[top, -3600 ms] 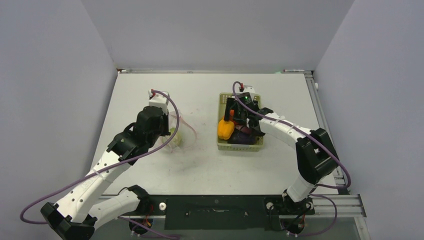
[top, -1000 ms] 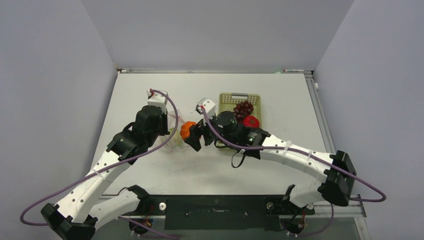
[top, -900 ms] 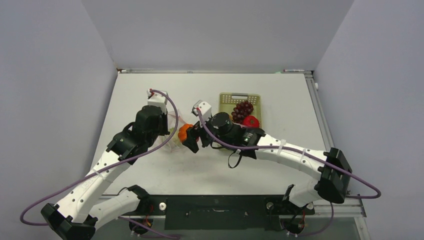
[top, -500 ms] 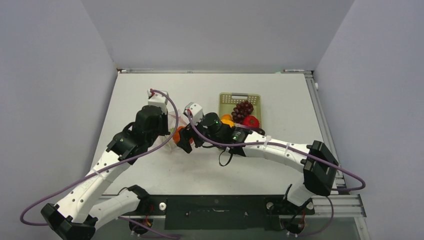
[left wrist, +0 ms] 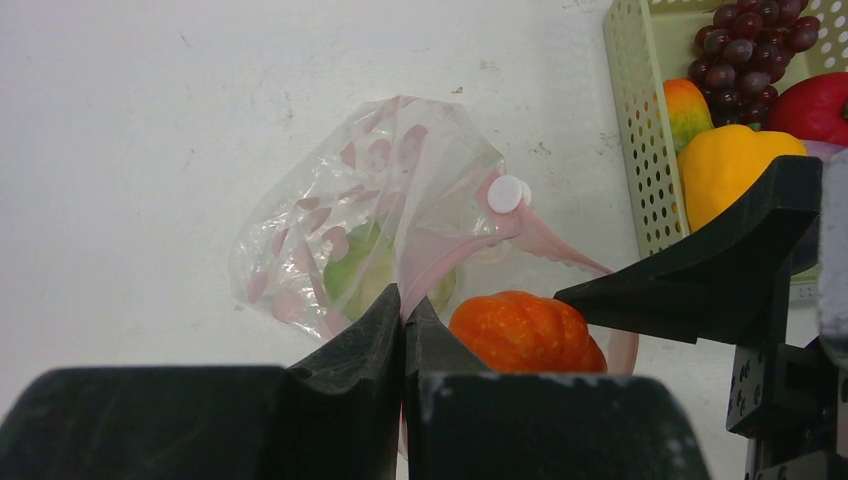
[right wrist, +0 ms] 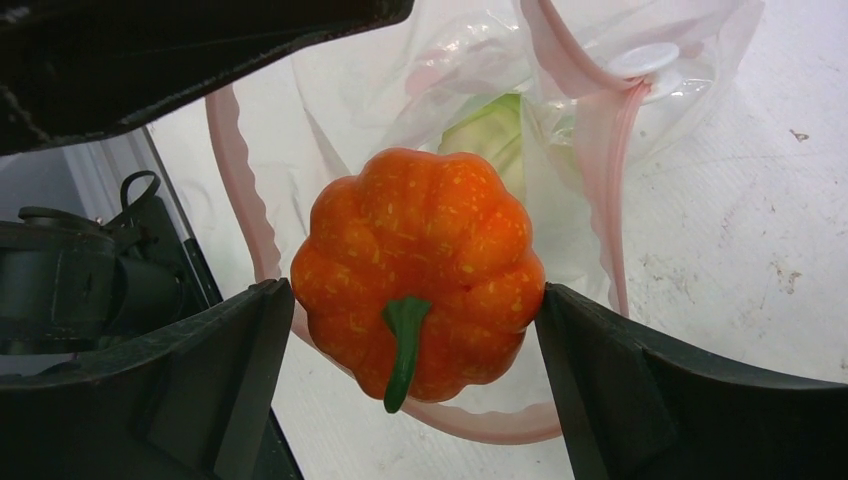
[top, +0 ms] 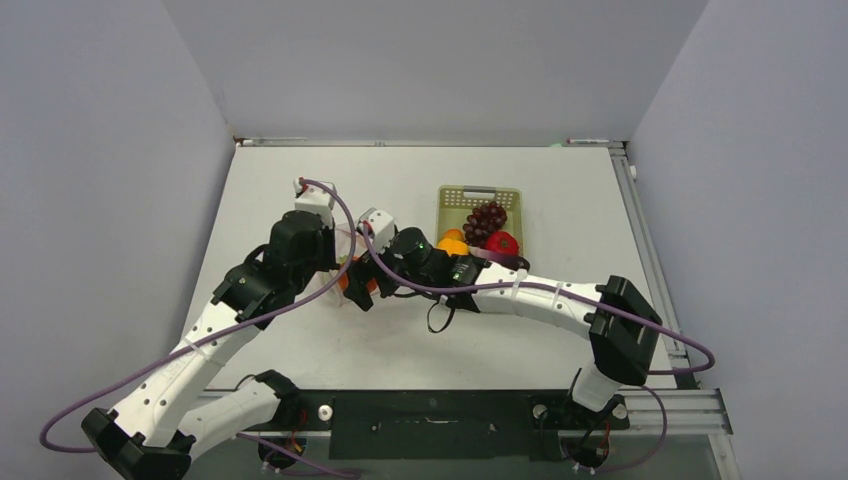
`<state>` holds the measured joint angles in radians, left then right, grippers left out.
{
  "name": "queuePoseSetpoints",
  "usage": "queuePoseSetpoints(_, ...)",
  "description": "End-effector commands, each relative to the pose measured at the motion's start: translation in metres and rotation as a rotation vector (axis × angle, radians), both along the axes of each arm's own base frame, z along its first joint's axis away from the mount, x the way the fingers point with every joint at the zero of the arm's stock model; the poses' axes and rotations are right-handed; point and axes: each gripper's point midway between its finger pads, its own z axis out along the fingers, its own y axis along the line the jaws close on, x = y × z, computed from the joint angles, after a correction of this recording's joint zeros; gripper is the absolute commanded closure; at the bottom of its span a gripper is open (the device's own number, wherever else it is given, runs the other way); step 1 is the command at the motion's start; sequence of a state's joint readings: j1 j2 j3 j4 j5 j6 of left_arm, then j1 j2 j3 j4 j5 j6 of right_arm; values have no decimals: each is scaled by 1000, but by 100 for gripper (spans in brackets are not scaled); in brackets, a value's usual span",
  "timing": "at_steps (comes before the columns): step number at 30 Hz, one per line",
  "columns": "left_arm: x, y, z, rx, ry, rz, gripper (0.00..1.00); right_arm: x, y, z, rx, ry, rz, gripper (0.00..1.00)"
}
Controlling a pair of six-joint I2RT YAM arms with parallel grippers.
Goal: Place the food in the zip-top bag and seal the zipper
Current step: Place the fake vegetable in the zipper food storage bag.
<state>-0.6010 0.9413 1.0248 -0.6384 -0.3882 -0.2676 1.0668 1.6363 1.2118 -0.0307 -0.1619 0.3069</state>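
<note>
Pumpkin (right wrist: 418, 260) mostly hidden in top view behind R arm (top: 520, 295); bag (left wrist: 330, 230) there only a faint clear shape. Wrist cams show more: green piece (left wrist: 350, 275) inside bag, mouth open, pink zipper strip (right wrist: 235, 190) looping under pumpkin. L gripper (left wrist: 404, 315): fingers pressed together, pinching bag's mouth edge. R gripper (right wrist: 412, 300): fingers spread wide either side of pumpkin, flanks at both pads; can't tell if gripped or loose. R arm reaches left across table (top: 560, 190), bag left of basket (left wrist: 630, 130) w/ grapes (left wrist: 745, 40).
</note>
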Motion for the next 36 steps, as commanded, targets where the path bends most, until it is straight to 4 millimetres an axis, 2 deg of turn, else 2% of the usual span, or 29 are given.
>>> queuePoseSetpoints(1,5,-2,17,-44,-65,2,100,1,20,33,99,-42,22,3)
queuePoseSetpoints(3,5,-2,17,-44,-64,3,100,0,19,34,102,-45,22,0)
queuePoseSetpoints(5,5,-2,18,-46,-65,1,100,0,18,34,105,-47,17,6)
queuePoseSetpoints(9,5,-1,18,-47,-66,2,100,0,15,38,109,-54,7,10)
queuePoseSetpoints(24,5,-2,18,-47,-66,1,100,13,-10,64,145,-115,-119,10)
queuePoseSetpoints(36,6,-2,17,-48,-62,1,100,12,0,50,139,-72,-114,10)
